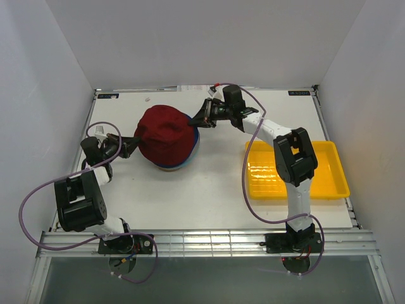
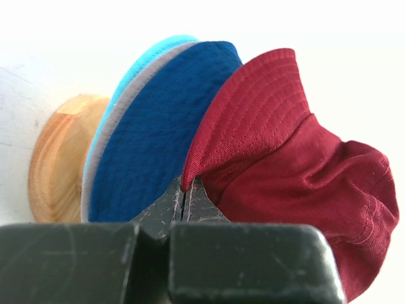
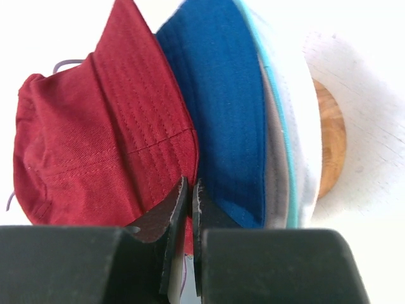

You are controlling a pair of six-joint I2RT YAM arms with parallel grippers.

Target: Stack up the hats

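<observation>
A dark red hat (image 1: 164, 133) sits on top of the stacked hats over the wooden stand, its brim pulled out to both sides. My left gripper (image 1: 131, 145) is shut on the left edge of that brim (image 2: 190, 174). My right gripper (image 1: 201, 118) is shut on the right edge (image 3: 183, 164). Under the red hat lie a royal blue hat (image 2: 158, 126), a grey one (image 2: 120, 107) and a teal one (image 2: 152, 50). The right wrist view shows the same layers: blue hat (image 3: 221, 95), grey hat (image 3: 272, 158), teal hat (image 3: 288, 158).
The wooden stand (image 2: 57, 164) carries the stack, and its base (image 3: 332, 145) shows beyond the brims. A yellow tray (image 1: 295, 170) lies at the right, beside the right arm. White walls close the table on three sides.
</observation>
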